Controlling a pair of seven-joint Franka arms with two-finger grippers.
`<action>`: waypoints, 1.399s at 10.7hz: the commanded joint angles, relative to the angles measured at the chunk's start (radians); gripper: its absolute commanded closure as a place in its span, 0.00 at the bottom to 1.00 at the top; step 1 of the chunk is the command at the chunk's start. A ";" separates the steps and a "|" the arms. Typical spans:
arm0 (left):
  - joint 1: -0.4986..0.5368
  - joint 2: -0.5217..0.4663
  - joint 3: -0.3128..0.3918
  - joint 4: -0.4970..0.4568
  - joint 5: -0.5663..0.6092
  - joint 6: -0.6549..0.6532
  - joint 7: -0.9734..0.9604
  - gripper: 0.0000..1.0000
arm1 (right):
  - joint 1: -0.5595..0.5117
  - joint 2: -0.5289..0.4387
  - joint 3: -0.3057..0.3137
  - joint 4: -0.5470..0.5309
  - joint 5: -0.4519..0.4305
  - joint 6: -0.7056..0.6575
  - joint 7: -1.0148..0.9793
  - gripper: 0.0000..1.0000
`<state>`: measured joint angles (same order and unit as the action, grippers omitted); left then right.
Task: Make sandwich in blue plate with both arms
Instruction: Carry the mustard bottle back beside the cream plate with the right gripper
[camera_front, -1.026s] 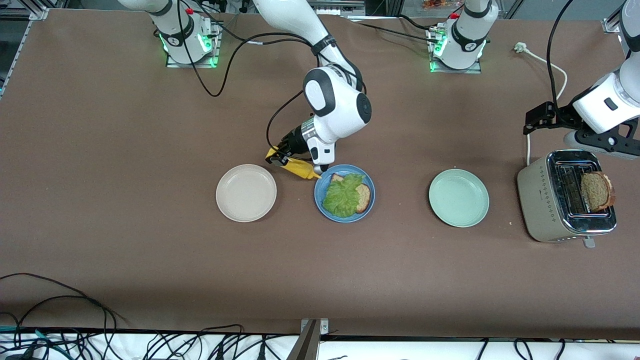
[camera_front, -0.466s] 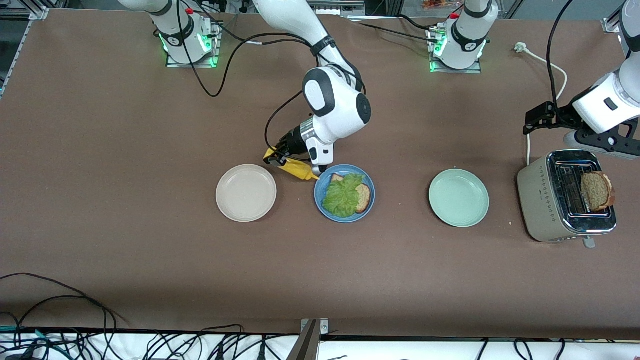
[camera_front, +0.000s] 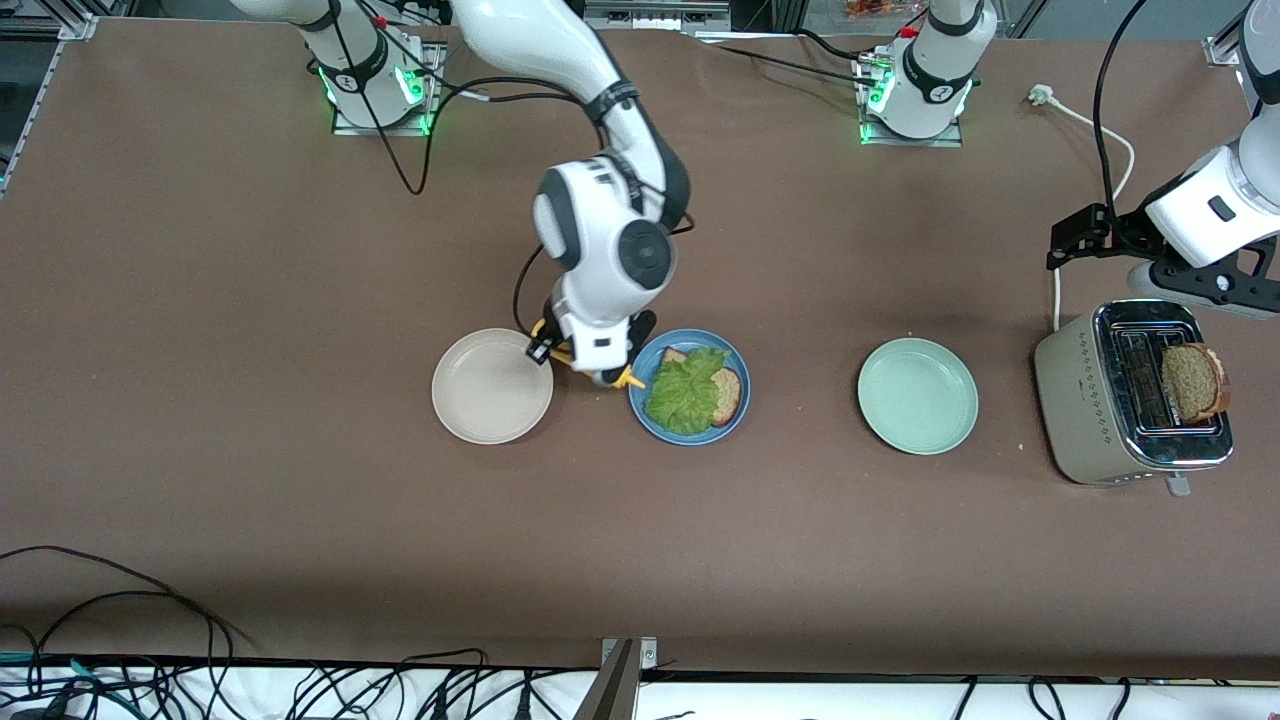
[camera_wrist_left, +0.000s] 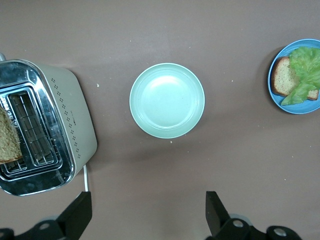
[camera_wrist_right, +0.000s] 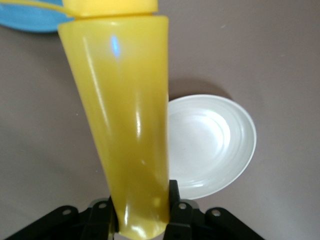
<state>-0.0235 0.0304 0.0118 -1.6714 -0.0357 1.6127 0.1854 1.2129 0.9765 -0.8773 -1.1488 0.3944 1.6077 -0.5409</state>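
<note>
Right gripper (camera_wrist_right: 137, 220) pinches the yellow bottle (camera_wrist_right: 125, 120) beside the blue plate (camera_front: 640, 400); aim its nozzle squarely over the lettuce (camera_front: 685, 392). Left gripper (camera_wrist_left: 148, 215) waits, spread.

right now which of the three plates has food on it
The blue plate, the middle one of the row: it holds a bread slice and lettuce. The beige plate and the mint-green plate are bare.

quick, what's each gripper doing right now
Left gripper: open, empty, up over the table near the toaster.
Right gripper: shut on the yellow bottle, beside the blue plate.
</note>
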 joint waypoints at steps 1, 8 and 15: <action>0.002 0.010 -0.001 0.024 0.002 -0.007 -0.003 0.00 | -0.245 -0.238 0.272 -0.090 0.021 0.058 -0.068 1.00; 0.000 0.010 -0.001 0.024 0.002 -0.007 -0.003 0.00 | -0.844 -0.381 0.599 -0.195 0.222 0.003 -0.560 1.00; 0.028 0.023 0.000 0.025 0.002 -0.007 0.006 0.00 | -1.111 -0.317 0.637 -0.196 0.549 -0.178 -1.176 1.00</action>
<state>-0.0026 0.0431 0.0130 -1.6682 -0.0357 1.6127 0.1855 0.1784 0.6390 -0.2658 -1.3236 0.8660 1.4854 -1.5319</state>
